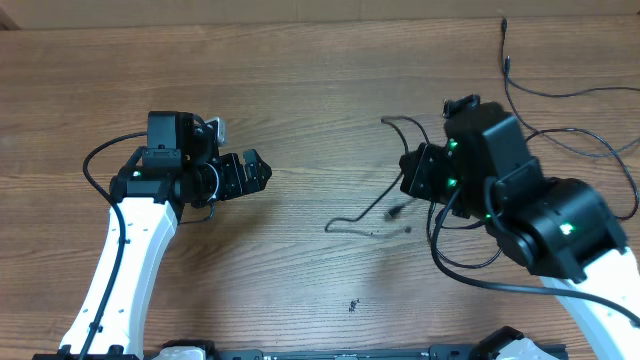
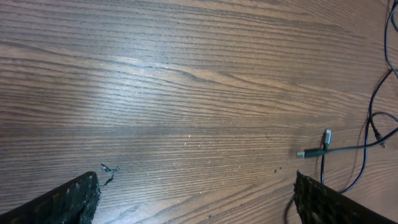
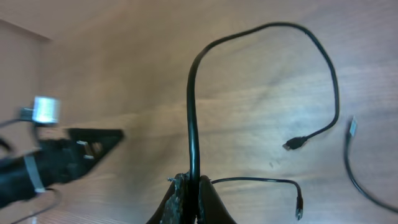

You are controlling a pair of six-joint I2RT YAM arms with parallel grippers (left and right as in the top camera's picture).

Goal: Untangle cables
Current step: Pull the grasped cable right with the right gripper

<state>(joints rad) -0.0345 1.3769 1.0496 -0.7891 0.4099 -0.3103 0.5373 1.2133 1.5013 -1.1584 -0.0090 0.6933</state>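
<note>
Between the right gripper's clenched fingers a thin black cable is pinched. It rises straight from the tips, arches over and ends in its small plug off to one side. Its other end hangs below the tips above the wooden table. Across the table, well apart, the left gripper hangs spread wide and empty, its jaws facing the pinched cable. Other cables trail beyond the right arm, so that arm is much the nearer.

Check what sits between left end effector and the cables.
Just bare wooden table from the left end effector to the cables; overhead view shows it.
</note>
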